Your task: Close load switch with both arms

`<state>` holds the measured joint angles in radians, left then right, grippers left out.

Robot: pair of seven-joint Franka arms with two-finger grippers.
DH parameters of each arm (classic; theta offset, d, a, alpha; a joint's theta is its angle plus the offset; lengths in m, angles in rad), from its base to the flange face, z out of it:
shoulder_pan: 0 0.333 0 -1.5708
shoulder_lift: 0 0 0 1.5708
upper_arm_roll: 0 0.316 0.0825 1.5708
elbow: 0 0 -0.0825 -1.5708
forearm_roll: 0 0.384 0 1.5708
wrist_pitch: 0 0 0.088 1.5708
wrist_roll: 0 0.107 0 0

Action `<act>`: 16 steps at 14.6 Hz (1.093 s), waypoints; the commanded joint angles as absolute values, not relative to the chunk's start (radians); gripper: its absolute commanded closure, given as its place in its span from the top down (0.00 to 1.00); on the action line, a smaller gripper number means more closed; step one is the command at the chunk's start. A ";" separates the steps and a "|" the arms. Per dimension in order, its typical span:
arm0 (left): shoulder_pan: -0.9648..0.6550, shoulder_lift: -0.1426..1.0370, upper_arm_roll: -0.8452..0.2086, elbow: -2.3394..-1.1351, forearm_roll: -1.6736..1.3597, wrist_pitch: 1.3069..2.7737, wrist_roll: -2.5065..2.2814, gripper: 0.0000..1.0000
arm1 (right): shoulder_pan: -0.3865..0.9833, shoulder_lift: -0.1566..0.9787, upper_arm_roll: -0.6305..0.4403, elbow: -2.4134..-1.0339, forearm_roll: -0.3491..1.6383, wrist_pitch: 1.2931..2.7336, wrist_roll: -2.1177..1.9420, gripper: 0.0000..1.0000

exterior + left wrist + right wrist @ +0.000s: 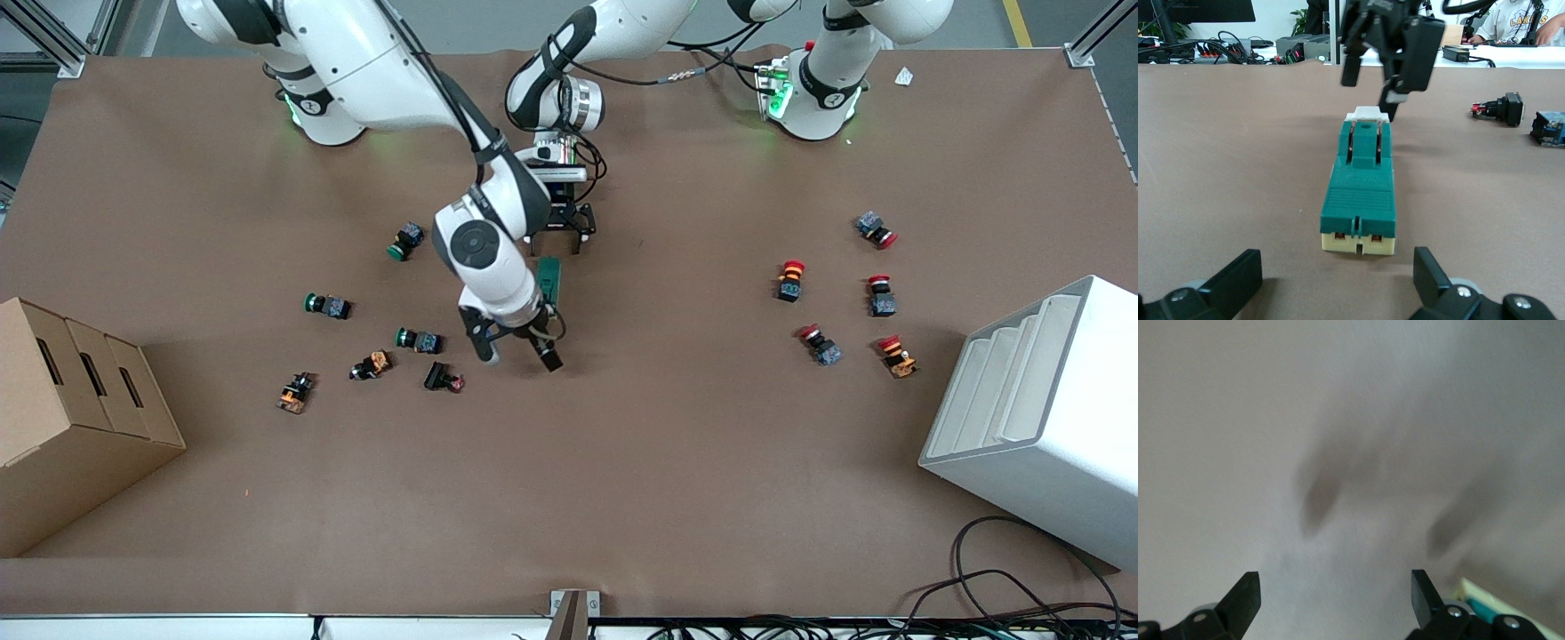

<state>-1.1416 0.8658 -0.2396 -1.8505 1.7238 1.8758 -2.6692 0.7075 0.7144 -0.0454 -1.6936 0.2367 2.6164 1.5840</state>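
Cables (1022,578) at the table's (622,498) nearest edge, toward the left arm's end, below a white stepped rack (1040,418); cardboard box (71,418) at the right arm's end.

Farther in, a loose scatter of green and orange push-buttons (418,340) toward the right arm's end, red-capped push-buttons (818,345) toward the left arm's end.

Right gripper (516,347) near mid-table, over bare brown surface just nearer the front camera than the load switch, fingers (1245,597) spread wide with nothing between them (only blurred shadows on the table in its wrist view, plus a cream-and-green corner at the frame's edge).

Load switch (1361,193) flat on the table near the middle, partly hidden under the right arm's (484,240) wrist in the front view; dark green body, cream base, white tab at the end toward the right gripper.

Left gripper (558,238) just farther from the front camera than the load switch, fingers (1238,280) apart, gripping nothing, the switch lying lengthwise ahead of them, not touching.
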 commanded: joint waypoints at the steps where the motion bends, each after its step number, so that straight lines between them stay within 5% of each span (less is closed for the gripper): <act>1: -1.132 0.904 -0.218 -1.828 1.720 1.885 -2.668 1.00 | 0.640 0.719 -0.034 -1.605 0.218 2.472 1.495 1.00; 10: -1.132 0.813 -0.230 -1.830 1.686 1.875 -2.619 1.00 | 0.312 0.445 -0.043 -1.592 0.063 1.973 0.558 1.00; 16: -1.106 0.614 -0.230 -1.832 1.468 1.907 -2.383 1.00 | 0.097 0.200 -0.048 -1.592 -0.009 1.645 0.125 1.00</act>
<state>-1.1277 0.7019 -0.2275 -1.8027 1.5215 1.8794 -2.4515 0.1497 0.2932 -0.0678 -1.5463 0.0139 1.7005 0.1965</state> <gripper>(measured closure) 0.000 0.000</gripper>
